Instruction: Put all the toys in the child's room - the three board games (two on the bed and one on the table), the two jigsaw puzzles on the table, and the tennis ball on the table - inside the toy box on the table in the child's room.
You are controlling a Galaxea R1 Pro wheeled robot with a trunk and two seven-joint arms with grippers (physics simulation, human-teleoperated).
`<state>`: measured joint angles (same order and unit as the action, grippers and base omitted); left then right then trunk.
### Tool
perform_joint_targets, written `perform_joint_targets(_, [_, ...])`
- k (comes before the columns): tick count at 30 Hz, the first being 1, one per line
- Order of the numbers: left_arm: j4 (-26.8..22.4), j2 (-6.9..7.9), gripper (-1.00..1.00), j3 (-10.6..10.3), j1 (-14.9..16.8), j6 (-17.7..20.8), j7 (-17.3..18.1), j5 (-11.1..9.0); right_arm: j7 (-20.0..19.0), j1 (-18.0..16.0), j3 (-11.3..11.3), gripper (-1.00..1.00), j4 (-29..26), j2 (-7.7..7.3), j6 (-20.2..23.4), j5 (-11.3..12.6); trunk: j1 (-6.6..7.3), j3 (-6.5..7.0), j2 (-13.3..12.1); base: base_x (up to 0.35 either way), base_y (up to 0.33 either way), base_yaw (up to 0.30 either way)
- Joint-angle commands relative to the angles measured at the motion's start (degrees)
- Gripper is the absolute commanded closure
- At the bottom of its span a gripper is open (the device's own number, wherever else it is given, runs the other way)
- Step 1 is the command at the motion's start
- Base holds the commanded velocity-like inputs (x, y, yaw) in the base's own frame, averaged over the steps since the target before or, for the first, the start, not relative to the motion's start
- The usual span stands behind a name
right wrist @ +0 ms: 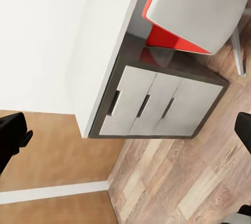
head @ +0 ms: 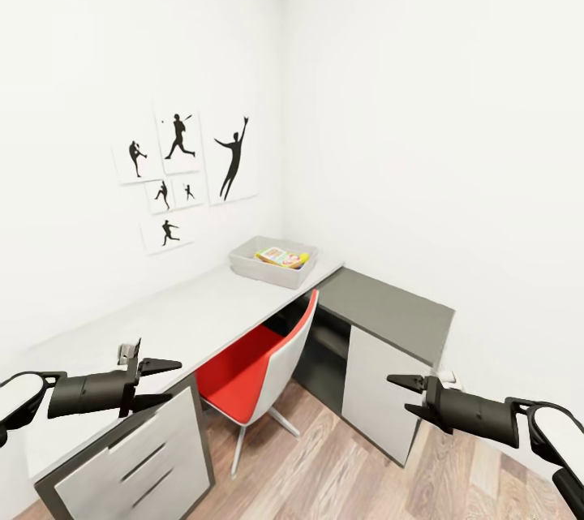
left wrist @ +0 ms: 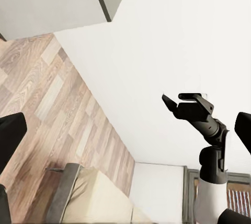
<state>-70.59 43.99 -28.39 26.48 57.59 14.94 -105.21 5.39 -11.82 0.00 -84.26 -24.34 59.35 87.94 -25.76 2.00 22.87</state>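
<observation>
The shallow light-grey toy box with flared sides [head: 272,260] is seen at about 12 o'clock in the head view, at the far end of the long white-topped desk [head: 174,317], close to the corner of the white walls. Colourful flat items [head: 282,257], yellow and red among them, lie inside it; which toys they are cannot be told. No loose toy is seen on the desk top.

Both black grippers are held empty with jaws parted: the left gripper [head: 159,380] at 8 o'clock over the near desk edge, the right gripper [head: 403,394] at 4 o'clock above the wood-plank floor [head: 341,463]. A fetching or travelling step is judged to be in hand; the next move would call for finding a remaining toy, possibly on the beige-sheeted bed [left wrist: 97,198] glimpsed in the left wrist view.

Room is limited ahead by the red-and-white swivel chair [head: 259,362], the grey drawer unit [head: 138,459] and the lower dark-grey cabinet with white panel [head: 381,358]; open floor lies toward 5 o'clock.
</observation>
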Motion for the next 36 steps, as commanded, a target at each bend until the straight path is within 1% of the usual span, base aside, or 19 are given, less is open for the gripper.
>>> perform_joint_targets(1, [0.06, 0.05, -1.00, -0.17, 0.06, -0.02, 0.58, 0.35, 0.54, -0.02, 0.00, -1.00, -0.03, -0.01, 0.15, 0.56, -0.02, 0.04, 0.04, -0.018, 0.114, -0.177])
perform_joint_targets(11, [0.03, 0.05, -1.00, -0.17, 0.07, -0.02, 0.57, 0.35, 0.57, 0.02, 0.00, -1.00, -0.03, -0.01, 0.15, 0.56, -0.02, 0.73, 0.04, -0.004, 0.095, -0.177])
perform_joint_targets(36, [0.06, 0.05, -1.00, -0.17, 0.06, -0.10, 0.53, 0.35, 0.59, 0.04, 0.00, -1.00, -0.03, -0.01, 0.15, 0.47, -0.02, 2.44, 0.04, 0.000, 0.003, -0.177])
